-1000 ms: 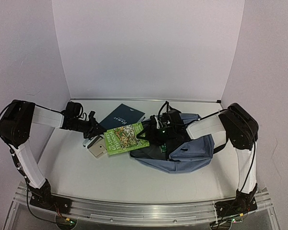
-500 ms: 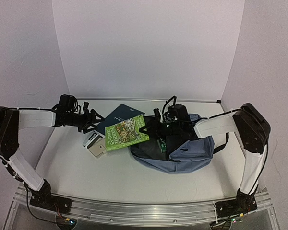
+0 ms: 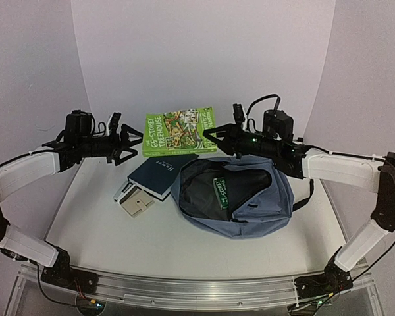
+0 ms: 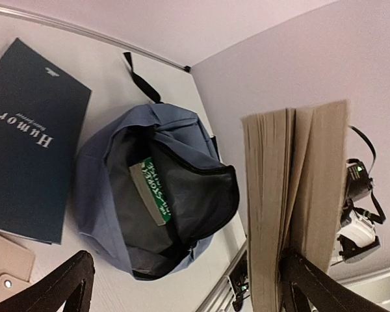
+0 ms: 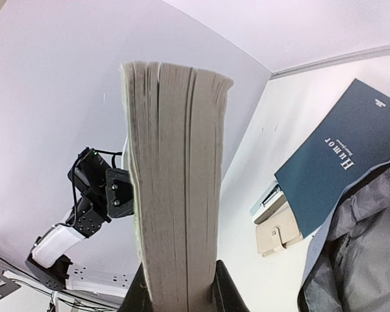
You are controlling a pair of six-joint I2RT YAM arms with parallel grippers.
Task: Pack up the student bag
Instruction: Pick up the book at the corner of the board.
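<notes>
White tabletop [image 3: 118,237] bears the open student bag [image 3: 266,210], green book [image 3: 222,192] inside.

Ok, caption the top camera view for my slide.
Right gripper holds a green book aloft near the open student bag; left gripper open beside the book.

Grey-blue student bag [image 3: 271,197], green book [image 3: 180,124], navy book [image 3: 157,175], beige case [image 3: 137,203]

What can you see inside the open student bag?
Inside the student bag, one green-spined book shows against the dark lining. Anything beneath it or deeper in the compartment is covered by the fabric.
</notes>
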